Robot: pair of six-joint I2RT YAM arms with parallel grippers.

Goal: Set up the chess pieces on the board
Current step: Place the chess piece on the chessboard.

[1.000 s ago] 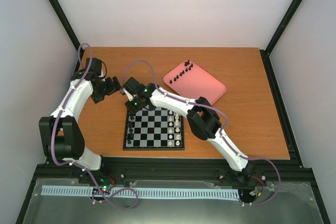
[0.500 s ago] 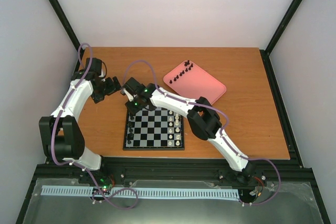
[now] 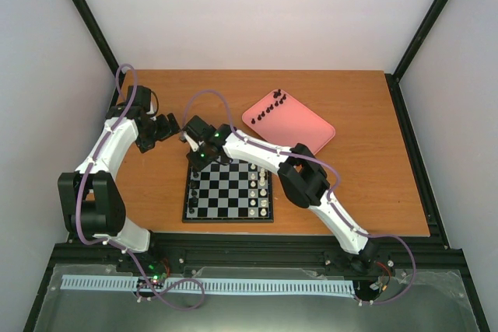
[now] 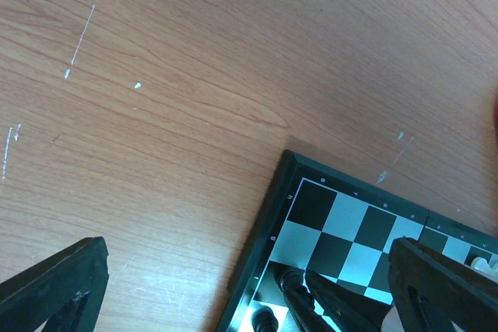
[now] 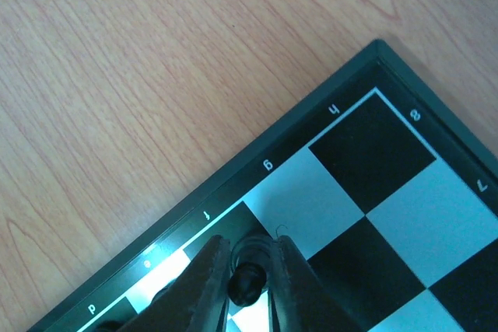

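Observation:
The chessboard [image 3: 229, 190] lies at the front of the table, left of the middle. My right gripper [image 3: 198, 162] is at its far left corner. In the right wrist view the right gripper [image 5: 249, 270] is shut on a tiny black chess piece [image 5: 250, 279] that stands on an edge square of the board [image 5: 366, 192]. A few black pieces [image 3: 193, 190] stand along the board's left column. More black pieces [image 3: 271, 106] lie on the pink tray [image 3: 299, 128]. My left gripper [image 3: 165, 127] hangs open and empty above bare wood left of the board. Its view shows the board corner [image 4: 311, 192] and the held piece [image 4: 292, 277].
White pieces [image 3: 261, 192] fill the board's right columns. The tray sits at the far right of the board. The right arm stretches across the board's far edge. Another black piece [image 4: 264, 320] stands beside the held one.
The right gripper has shifted very slightly at the board's far left corner. The left arm has not moved.

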